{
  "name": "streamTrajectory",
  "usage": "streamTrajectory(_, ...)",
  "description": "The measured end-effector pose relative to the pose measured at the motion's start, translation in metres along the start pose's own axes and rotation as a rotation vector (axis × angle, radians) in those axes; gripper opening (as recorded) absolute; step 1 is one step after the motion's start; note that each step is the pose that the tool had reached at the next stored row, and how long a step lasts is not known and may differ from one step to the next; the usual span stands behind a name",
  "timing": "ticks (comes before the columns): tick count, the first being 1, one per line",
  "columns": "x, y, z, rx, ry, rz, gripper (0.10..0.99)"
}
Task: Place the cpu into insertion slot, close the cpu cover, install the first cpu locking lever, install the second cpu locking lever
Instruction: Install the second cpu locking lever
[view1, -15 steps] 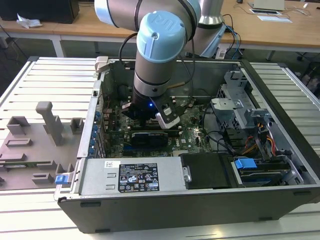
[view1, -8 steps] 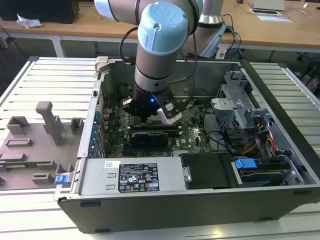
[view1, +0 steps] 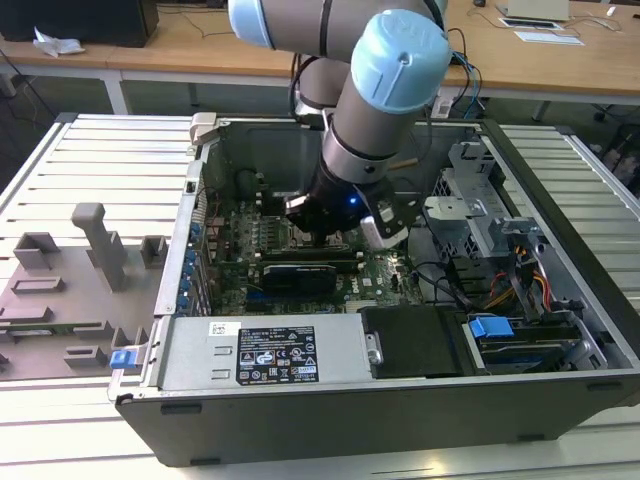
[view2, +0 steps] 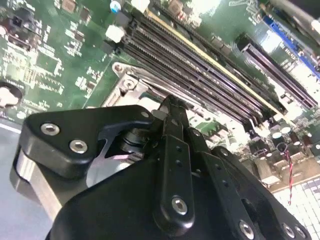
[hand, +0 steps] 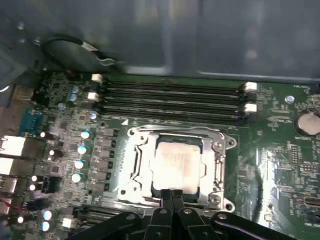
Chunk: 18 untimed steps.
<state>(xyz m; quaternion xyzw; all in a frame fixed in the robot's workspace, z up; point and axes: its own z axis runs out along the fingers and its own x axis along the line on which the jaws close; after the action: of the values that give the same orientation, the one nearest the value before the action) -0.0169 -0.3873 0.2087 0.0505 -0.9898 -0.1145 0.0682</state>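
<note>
I see cpu (hand: 177, 165) flat, face up in insertion slot (hand: 137, 172), edges square to memory slots (hand: 170, 100), gripper (hand: 172, 196) closed empty, tips at its near edge.

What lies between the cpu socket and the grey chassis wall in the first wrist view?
A bank of long black memory slots lies across the green board between the insertion slot and the chassis wall.

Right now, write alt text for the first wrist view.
A square silver-grey metal cpu sits in the metal-rimmed insertion slot on a green circuit board, with the black claw at its near edge. Long black memory slots run behind.
</note>
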Motion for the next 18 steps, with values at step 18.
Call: streamTrajectory(18, 0.0014, 0.0184, -0.0338, 0.122, 0.0108, 0.018, 0.106)
